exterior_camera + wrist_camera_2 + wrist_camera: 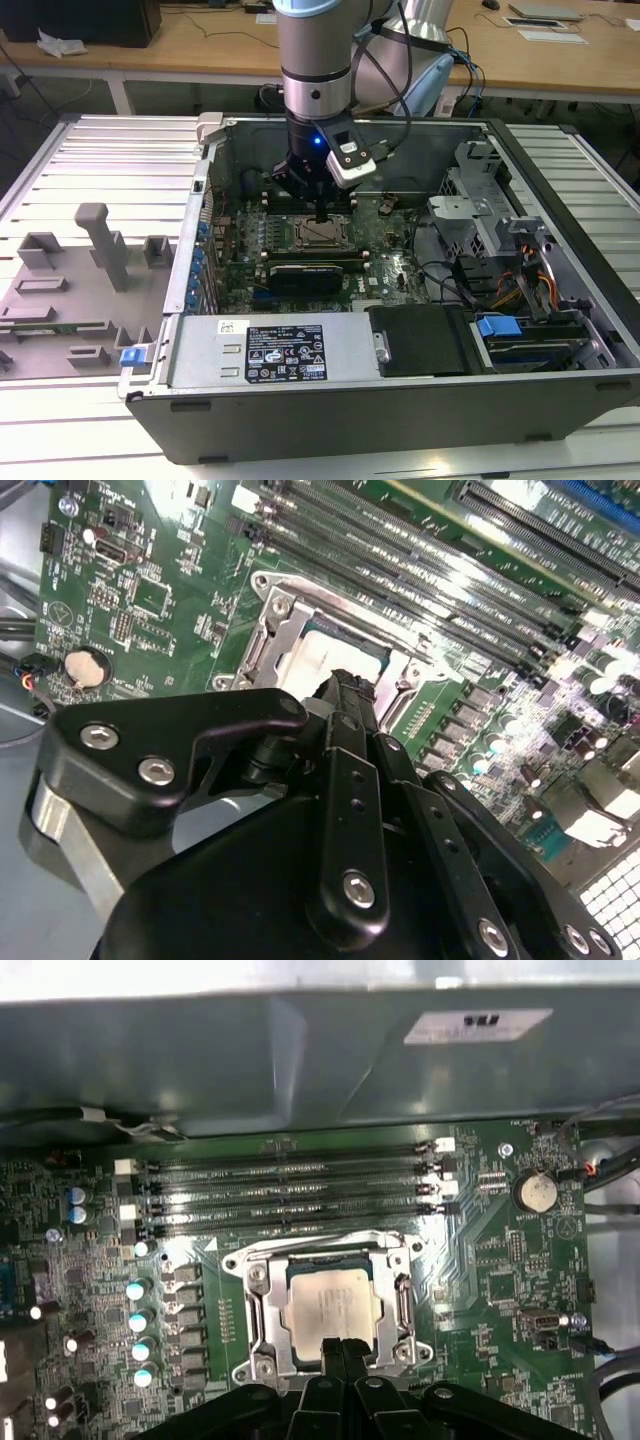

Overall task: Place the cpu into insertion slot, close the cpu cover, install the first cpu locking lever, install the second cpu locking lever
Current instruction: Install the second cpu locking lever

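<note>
Seen from the exterior view, left to right: a grey fixture tray (70, 270) on the ribbed table, then the open computer case (400, 400), where my pincer (320, 212) hangs straight down over the green motherboard (390, 262).

In the first wrist view the cpu (331, 1307) already sits in the insertion slot (258, 1310), its pale metal top facing up and lying flat. The cpu cover (405, 1300) appears lowered around it, the chip showing through its window; I cannot tell whether either locking lever is latched. My fingertips (331, 1352) are drawn together to a narrow point with nothing between them, and that point stands at the socket's near edge, right at the rim of the chip, touching it or just above it; contact is not clear. The second wrist view shows the same closed tip (345, 685) over the pale chip (315, 660) inside its shiny frame (268, 630).

My judgement on handling: the chip is light, rigid and smooth on top, while the pin field beneath is delicate, so any push belongs square on the metal lid or on the frame, never sideways. The cover is thin stiff sheet metal, best pressed near its free edge. To the right of the socket lie a round coin battery (533, 1192) and loose cables.
</note>
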`<state>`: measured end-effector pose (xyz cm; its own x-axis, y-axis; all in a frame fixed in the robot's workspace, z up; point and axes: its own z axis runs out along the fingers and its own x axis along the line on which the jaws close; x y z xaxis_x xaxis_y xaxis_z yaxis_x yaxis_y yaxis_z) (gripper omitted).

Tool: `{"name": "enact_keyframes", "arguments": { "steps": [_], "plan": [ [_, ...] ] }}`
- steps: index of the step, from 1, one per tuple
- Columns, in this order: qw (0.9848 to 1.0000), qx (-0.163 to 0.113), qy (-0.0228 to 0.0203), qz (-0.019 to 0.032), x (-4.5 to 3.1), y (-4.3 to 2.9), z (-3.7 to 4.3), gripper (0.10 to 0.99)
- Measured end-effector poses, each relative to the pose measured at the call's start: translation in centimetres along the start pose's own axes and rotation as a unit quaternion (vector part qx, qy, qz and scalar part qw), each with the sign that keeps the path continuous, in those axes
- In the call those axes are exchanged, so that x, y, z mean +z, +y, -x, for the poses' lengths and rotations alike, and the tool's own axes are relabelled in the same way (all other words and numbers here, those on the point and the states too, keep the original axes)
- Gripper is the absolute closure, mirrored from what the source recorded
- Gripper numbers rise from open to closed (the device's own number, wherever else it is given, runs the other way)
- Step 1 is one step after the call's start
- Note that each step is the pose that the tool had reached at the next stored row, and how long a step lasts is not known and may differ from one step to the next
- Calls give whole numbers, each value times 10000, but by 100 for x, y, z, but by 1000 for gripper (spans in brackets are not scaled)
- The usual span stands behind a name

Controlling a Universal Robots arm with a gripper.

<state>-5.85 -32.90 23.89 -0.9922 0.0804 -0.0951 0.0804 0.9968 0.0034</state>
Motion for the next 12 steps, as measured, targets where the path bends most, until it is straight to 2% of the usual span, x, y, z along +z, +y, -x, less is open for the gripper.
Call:
{"name": "enact_keyframes", "arguments": {
  "steps": [2, 10, 12],
  "plan": [
    [10000, 0, 0, 0, 0, -29, 2, 980],
    [10000, 0, -1, 1, -24, -31, 5, 980],
    [10000, 0, 0, 0, -25, -54, 6, 980]
  ]
}}
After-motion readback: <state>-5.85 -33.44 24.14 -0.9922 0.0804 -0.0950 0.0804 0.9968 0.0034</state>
